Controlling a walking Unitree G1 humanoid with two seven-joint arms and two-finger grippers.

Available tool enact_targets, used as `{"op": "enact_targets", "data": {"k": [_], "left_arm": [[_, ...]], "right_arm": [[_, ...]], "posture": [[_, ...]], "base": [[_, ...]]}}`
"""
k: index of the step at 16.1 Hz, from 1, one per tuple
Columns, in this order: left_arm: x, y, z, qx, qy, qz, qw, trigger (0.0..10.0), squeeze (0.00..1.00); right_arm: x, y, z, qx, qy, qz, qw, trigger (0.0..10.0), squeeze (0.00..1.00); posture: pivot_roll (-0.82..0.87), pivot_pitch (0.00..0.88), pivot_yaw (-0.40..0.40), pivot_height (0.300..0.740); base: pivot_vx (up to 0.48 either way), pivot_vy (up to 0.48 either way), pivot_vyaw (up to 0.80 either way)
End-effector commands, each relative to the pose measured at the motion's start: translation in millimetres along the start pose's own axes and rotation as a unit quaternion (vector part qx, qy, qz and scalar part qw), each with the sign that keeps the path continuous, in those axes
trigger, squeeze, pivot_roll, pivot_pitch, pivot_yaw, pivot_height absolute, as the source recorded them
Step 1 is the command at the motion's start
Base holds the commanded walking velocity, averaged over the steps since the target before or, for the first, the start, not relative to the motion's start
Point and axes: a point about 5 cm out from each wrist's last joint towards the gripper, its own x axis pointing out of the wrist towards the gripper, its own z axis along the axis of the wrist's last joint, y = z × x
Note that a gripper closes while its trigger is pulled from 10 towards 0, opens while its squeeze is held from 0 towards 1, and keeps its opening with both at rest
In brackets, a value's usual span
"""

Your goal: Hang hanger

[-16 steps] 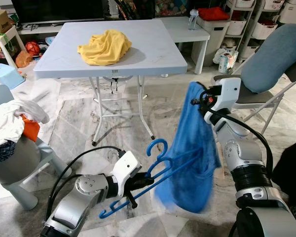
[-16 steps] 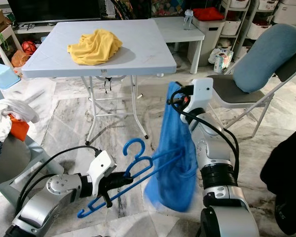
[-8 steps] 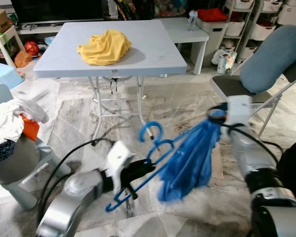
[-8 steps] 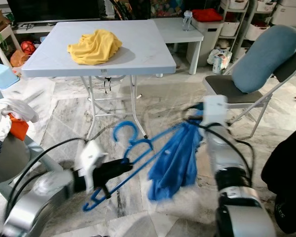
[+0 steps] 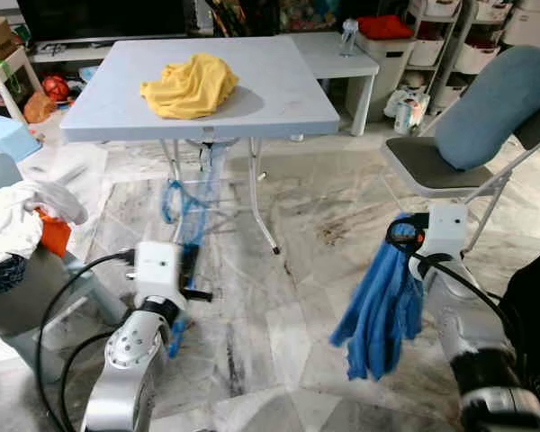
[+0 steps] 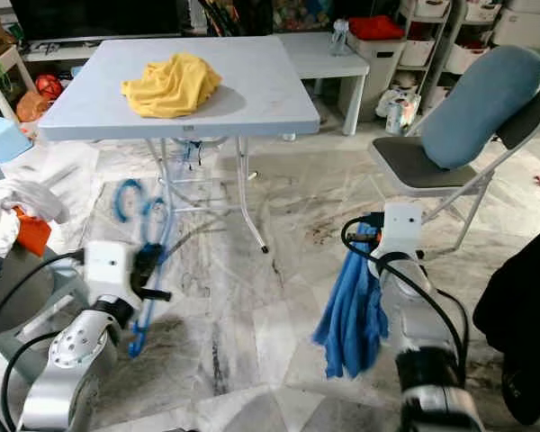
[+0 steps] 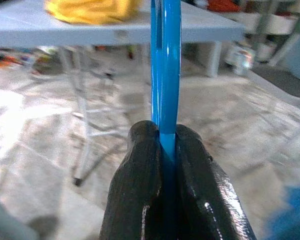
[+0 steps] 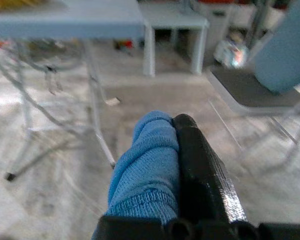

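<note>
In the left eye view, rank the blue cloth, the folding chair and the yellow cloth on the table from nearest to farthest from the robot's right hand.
1. Blue cloth: clamped in the right hand, hanging below it.
2. Grey folding chair: just beyond the hand, on the robot's right.
3. Yellow cloth: farthest, on the grey table towards the robot's left.

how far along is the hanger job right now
Done: both items are picked up. In hand: the left gripper is shut on the blue hanger, held upright; the right gripper is shut on the blue garment, which dangles apart from it. Left: getting the garment on the hanger and hanging it.
</note>
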Motion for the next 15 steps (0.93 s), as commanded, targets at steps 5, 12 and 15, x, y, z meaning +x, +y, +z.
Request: {"op": "enact_targets", "data": {"k": [5,12,15], "left_arm": [[-14.2,7.8,0.5,0.012,-0.025,0.051,0.998,10.0,0.0],[-10.6,2.2,5.6,-0.003,-0.047,0.028,0.998,10.0,0.0],[-10.9,4.7,2.6,-0.007,-0.042,0.037,0.998,10.0,0.0]], "right_arm": [[-46.8,7.5,9.7,0.029,-0.061,0.053,0.996,10.0,0.0],[-59.8,46.0,8.0,0.044,-0.04,0.148,0.987,10.0,0.0],[-58.1,49.9,12.9,0.045,-0.049,0.159,0.985,10.0,0.0]], "posture": [[-0.05,0.0,-0.011,0.74],[-0.04,0.0,-0.006,0.74],[-0.05,0.0,-0.01,0.74]], "base": [[0.0,0.0,0.0],[0.0,0.0,0.0],[0.0,0.0,0.0]]}}
